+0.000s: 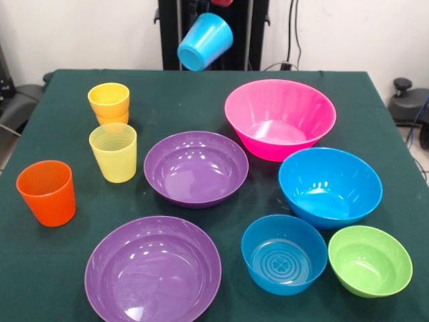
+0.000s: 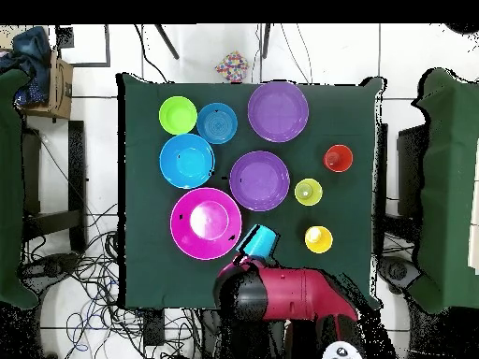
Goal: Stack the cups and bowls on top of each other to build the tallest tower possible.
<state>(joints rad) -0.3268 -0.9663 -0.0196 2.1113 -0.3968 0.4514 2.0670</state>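
Note:
High over the table's far edge hangs a tilted light blue cup [image 1: 204, 40] [image 2: 258, 241], with my gripper [image 1: 196, 13] shut on it, just beside the big pink bowl [image 1: 279, 119] [image 2: 206, 222]. Two amber-yellow cups [image 1: 109, 102] [image 2: 318, 239] stand nested. A ribbed pale yellow cup [image 1: 113, 152] and an orange cup [image 1: 47, 192] stand near them. Two purple bowls [image 1: 196, 168] [image 1: 153, 268] lie mid-table and at the front. The big blue bowl [image 1: 330, 186], small blue bowl [image 1: 284, 253] and green bowl [image 1: 369, 260] sit at the right.
The dark green table cloth [image 1: 60, 268] ends close to the front purple bowl and the green bowl. In the overhead view the red arm [image 2: 290, 294] reaches in over the table's bottom edge, and cables lie on the floor around the table.

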